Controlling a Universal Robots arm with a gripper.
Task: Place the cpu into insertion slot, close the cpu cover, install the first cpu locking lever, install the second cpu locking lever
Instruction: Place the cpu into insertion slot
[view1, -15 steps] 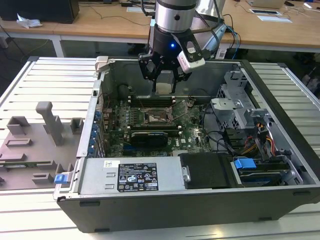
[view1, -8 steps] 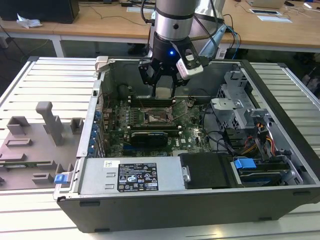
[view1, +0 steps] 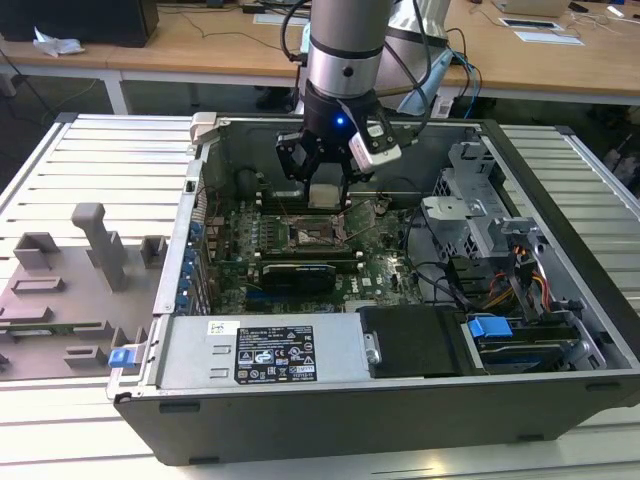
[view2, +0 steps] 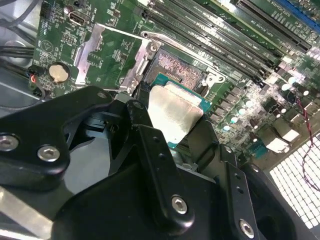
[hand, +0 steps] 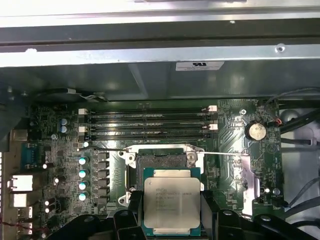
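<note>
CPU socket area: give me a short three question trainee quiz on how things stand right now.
1. True or false: the cpu already sits in the socket.
2. What holds the cpu? A a person's hand; B the gripper; C nothing.
3. Fill in: the cpu cover is swung ____.
Key: 1 false; 2 B; 3 open.
</note>
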